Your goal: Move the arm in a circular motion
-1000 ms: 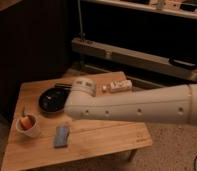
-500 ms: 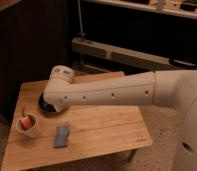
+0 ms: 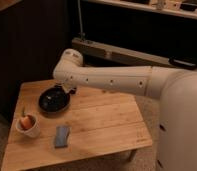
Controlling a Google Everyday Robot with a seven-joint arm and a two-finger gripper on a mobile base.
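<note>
The thick off-white arm (image 3: 112, 79) reaches from the robot's body at the right across the far part of the wooden table (image 3: 107, 125). Its rounded joint (image 3: 69, 62) is over the table's far left, above a black bowl (image 3: 54, 100). The gripper (image 3: 69, 89) is mostly hidden behind the arm. Only a small part of it shows under the joint, just above the bowl's far rim.
A white cup (image 3: 28, 126) holding something orange stands at the table's front left. A blue sponge (image 3: 62, 136) lies near the front edge. A long low shelf (image 3: 122, 52) and a dark wall stand behind the table. The robot's body (image 3: 184, 125) fills the right side.
The arm's joint has swung from the table's middle to the left and then up and back. The bowl and the near part of the table's right half are now uncovered.
</note>
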